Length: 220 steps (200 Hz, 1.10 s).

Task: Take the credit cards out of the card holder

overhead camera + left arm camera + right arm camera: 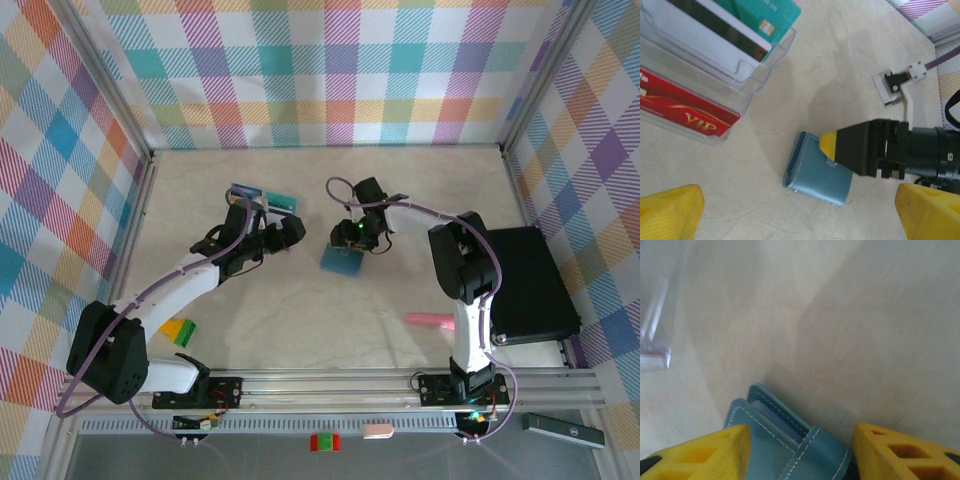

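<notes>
Over in the clear tray (pixel 757 75), several credit cards (pixel 715 35) are already seen set out: a teal one, a white one with a dark stripe, a red one marked VIP. A good share of the job is judged done. The card holder (pixel 815 175) is found lying flat on the counter (pixel 850 60), near the tray. Its teal-blue covers are folded shut, with pale stitching and a strap across one edge. A pale inner layer is glimpsed between the covers, but whether any card is left inside cannot be told. The right jaws are set at middling width astride the holder, one yellow tip touching it; a firm pinch cannot be confirmed. The left jaws are held wide and empty above the counter.
</notes>
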Each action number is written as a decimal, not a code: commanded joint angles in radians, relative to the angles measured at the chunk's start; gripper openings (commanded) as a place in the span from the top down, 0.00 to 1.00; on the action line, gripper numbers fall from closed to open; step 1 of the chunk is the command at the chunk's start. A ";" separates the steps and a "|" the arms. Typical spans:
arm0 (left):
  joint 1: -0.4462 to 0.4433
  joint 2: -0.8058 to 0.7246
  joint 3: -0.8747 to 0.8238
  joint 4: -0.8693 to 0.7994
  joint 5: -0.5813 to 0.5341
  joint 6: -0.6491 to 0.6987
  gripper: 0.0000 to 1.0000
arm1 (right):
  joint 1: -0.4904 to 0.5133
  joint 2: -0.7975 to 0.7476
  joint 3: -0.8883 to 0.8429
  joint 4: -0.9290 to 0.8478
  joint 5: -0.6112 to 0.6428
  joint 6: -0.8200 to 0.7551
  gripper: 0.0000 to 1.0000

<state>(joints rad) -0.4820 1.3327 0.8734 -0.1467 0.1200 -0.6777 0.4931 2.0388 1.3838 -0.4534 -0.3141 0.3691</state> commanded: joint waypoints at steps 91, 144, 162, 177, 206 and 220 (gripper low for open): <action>-0.190 0.188 -0.063 0.090 0.075 -0.227 0.23 | 0.044 -0.278 -0.281 0.065 -0.038 0.045 0.51; -0.199 0.309 -0.051 0.198 0.144 -0.295 0.40 | 0.044 -0.243 -0.299 0.040 -0.062 0.045 0.61; -0.199 0.337 -0.037 0.200 0.156 -0.296 0.45 | 0.044 -0.222 -0.299 0.032 -0.065 0.042 0.66; -0.199 0.362 -0.033 0.212 0.169 -0.301 0.48 | 0.044 -0.205 -0.298 0.029 -0.066 0.040 0.69; -0.199 0.386 -0.030 0.235 0.194 -0.307 0.52 | 0.044 -0.176 -0.302 0.020 -0.043 0.040 0.73; -0.199 0.391 -0.028 0.239 0.198 -0.307 0.53 | 0.044 -0.165 -0.303 0.013 -0.025 0.042 0.73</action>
<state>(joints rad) -0.6739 1.7035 0.8223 0.0628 0.2813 -0.9730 0.5381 1.8450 1.0920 -0.4053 -0.3637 0.4107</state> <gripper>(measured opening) 0.477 0.271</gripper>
